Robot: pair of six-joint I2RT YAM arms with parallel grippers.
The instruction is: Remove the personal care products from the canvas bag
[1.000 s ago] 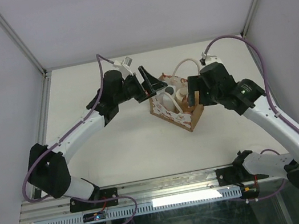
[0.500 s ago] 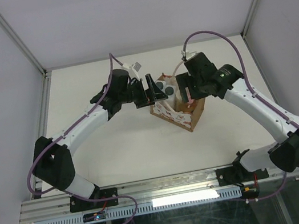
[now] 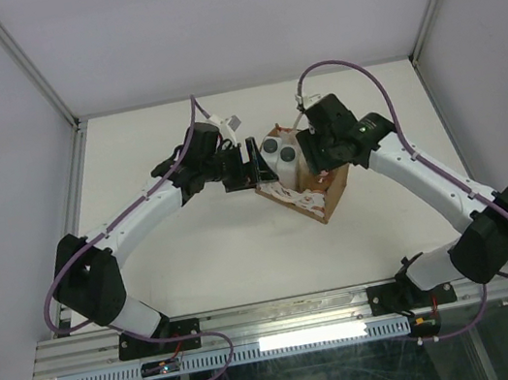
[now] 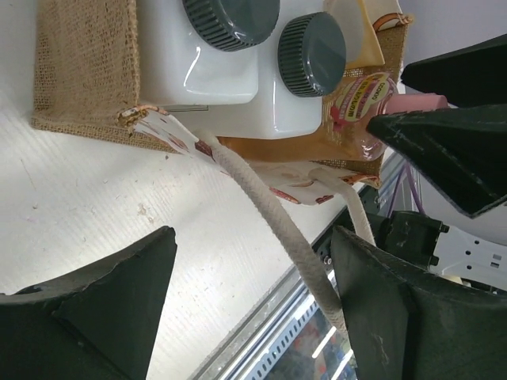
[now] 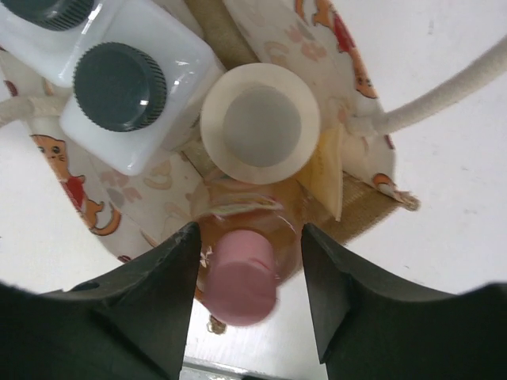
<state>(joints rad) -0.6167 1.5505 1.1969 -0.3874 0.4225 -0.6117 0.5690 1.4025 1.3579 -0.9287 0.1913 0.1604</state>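
Right wrist camera is looking straight down into the small boxy brown burlap tote point(image 5: 358, 215), which is sitting mid-table on the matte white table point(image 3: 215, 246) and showing a cat-printed cream lining. Standing upright inside are two glossy white square-shouldered bottles with ribbed dark caps point(image 5: 119, 87), a cream bottle with a smooth round lid point(image 5: 260, 124) and a translucent peach-orange bottle with a pink cap point(image 5: 242, 279). The right gripper point(image 5: 249, 237) is hovering spread wide, fingers flanking that pink cap and gripping nothing. The left gripper point(image 4: 253, 237) is gaping too, with a twisted cream rope handle point(image 4: 269, 214) passing unpinched between its fingers.
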